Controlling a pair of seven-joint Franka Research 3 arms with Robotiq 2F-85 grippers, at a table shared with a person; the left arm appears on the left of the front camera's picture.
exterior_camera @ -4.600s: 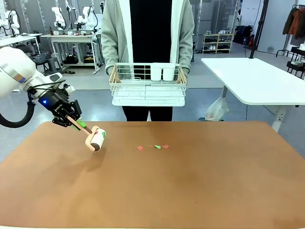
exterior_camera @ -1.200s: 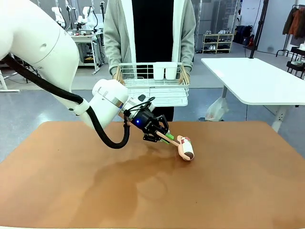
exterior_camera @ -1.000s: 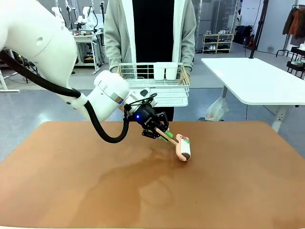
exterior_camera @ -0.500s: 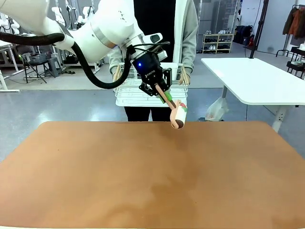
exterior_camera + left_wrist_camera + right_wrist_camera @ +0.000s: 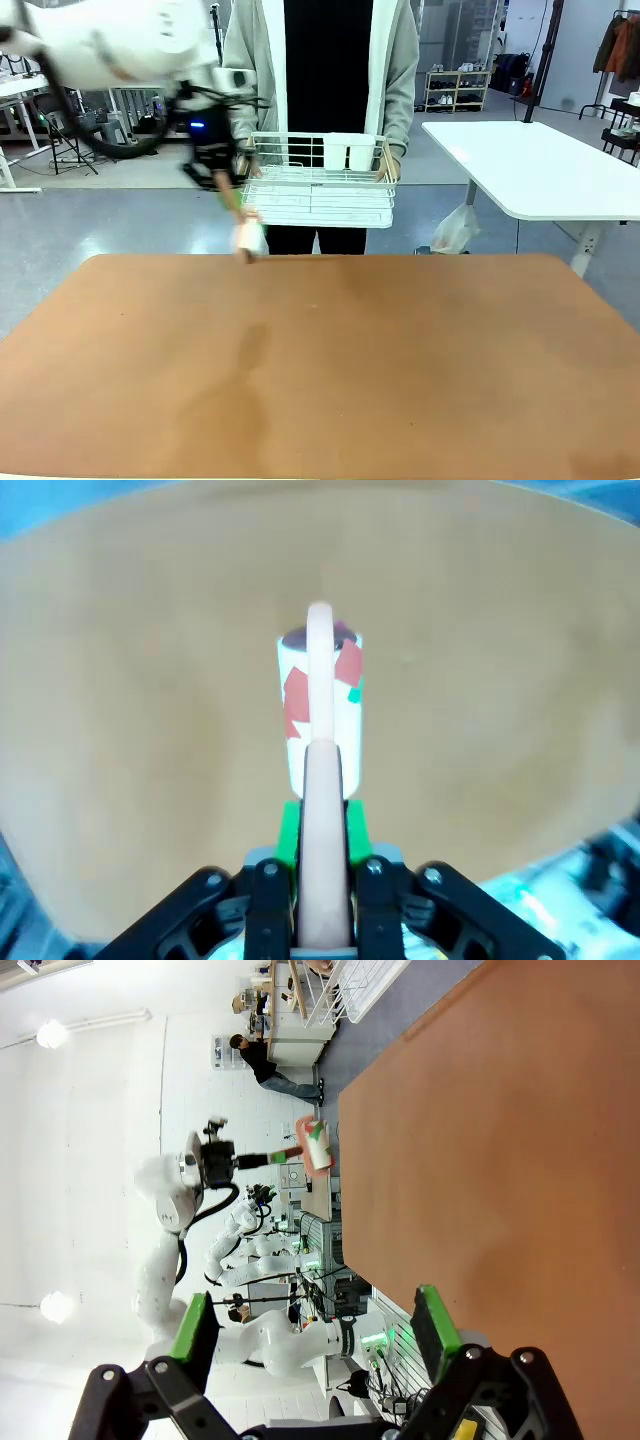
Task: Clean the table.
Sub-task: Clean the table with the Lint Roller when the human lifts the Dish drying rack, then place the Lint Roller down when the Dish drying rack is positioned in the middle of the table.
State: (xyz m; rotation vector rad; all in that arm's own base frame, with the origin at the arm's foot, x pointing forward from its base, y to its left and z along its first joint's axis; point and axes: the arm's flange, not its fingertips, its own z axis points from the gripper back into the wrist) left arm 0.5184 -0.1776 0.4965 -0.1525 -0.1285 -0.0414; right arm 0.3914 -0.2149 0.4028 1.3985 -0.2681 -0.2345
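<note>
The left hand [image 5: 322, 835] clamps a lint roller [image 5: 320, 705] by its handle above the far left of the reddish-brown counter [image 5: 400, 370] (probably to keep the paper scraps [image 5: 297, 695] stuck on its drum off the surface), while the right hand [image 5: 315, 1330] idles, spread wide.

The surface [image 5: 400, 380] is a big, wide table with a flat, matte top in a reddish-brown, terracotta colour. Seen from the front it lies level and spreads across the whole width of the view. Its far edge runs straight between a rounded corner on the left and another on the right, and its sides run out of the picture. The top looks smooth and even, apart from a faint darker, smudgy patch left of the middle. In the left wrist view the surface [image 5: 500, 730] shows from above as a blurred tan sheet with a curved far edge. In the right wrist view the surface [image 5: 520, 1160] stands sideways, showing one long straight edge and a rounded corner.
</note>
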